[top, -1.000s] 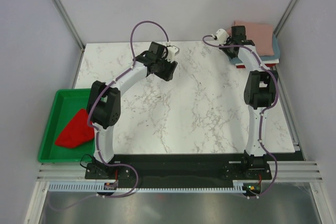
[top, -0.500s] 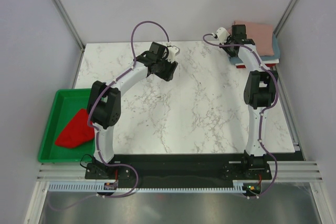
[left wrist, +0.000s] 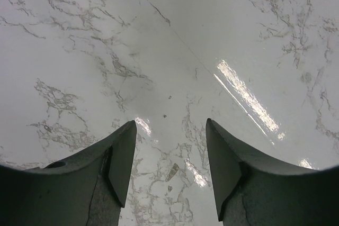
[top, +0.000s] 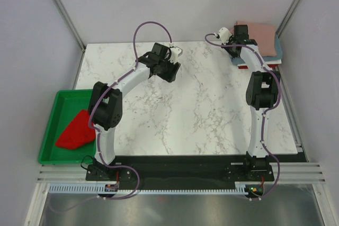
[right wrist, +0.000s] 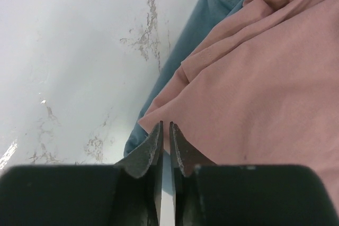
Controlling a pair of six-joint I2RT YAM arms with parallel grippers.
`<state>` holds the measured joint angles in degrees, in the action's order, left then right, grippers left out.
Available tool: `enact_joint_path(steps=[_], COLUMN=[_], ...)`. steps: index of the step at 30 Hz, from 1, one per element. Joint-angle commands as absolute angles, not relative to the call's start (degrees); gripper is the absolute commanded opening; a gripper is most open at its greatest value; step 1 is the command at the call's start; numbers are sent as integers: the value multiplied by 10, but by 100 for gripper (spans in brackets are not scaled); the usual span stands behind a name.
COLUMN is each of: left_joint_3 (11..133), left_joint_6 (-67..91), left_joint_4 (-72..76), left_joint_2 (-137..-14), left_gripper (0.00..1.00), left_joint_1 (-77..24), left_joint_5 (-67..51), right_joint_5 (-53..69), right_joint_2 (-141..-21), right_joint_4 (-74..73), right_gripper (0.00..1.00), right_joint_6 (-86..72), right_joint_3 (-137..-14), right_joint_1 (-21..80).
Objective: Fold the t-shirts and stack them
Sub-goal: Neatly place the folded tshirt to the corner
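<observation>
A dusty-pink t-shirt (top: 260, 32) lies folded on top of a grey-blue t-shirt (top: 276, 54) at the far right corner of the table; a thin red edge shows under them. In the right wrist view the pink cloth (right wrist: 265, 78) overlaps the blue one (right wrist: 196, 25). My right gripper (top: 243, 38) (right wrist: 164, 126) hovers at the pink shirt's near-left corner, jaws almost together, nothing seen pinched. A bright red t-shirt (top: 77, 130) lies crumpled in the green tray. My left gripper (top: 168, 71) (left wrist: 170, 130) is open and empty over bare marble.
The green tray (top: 48, 130) sits off the table's left side by the left arm's base. The marble table (top: 201, 109) ends at metal frame posts and grey walls at the back and on both sides.
My left gripper has shifted very slightly to the right. The right arm and the shirts have not moved.
</observation>
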<state>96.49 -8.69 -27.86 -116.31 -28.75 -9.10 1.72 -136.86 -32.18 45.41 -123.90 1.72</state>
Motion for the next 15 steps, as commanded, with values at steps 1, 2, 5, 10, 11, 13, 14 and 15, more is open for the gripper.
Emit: enact_joint_path(steps=[1,2,5,10,11,13,14,15], left_joint_3=[977,977,976,976,977,979,980,981], left_joint_6=[-108,-108,-110,-110,-109,-109,-108,-108], left_joint_4=[-264,-264,-264,-263,-262,-263,-262,-263], left_joint_2=[-1158,-1158,-1157,-1159,-1160,-1161,-1162,-1162], left_gripper=[63,63,63,63,63,63,63,63], left_joint_1=[-293,-293,-294,-296,-296,-297,-297,-297], left_joint_5=[-84,-83,-83,-83,-83,-82,-83,-82], right_joint_5=[27,25,35,36,33,22,19,18], right_joint_2=[-1368,-1362,-1341,-1337,-1342,-1346,-1352,-1354], right_joint_4=[-321,-315,-288,-283,-285,-287,-288,-288], right_gripper=[19,29,45,48,48,47,47,46], right_joint_6=[439,434,432,439,440,443,443,443], right_joint_3=[-1260,-1258,-1228,-1212,-1212,-1213,-1214,-1217], right_joint_1=[16,16,16,17,17,17,16,16])
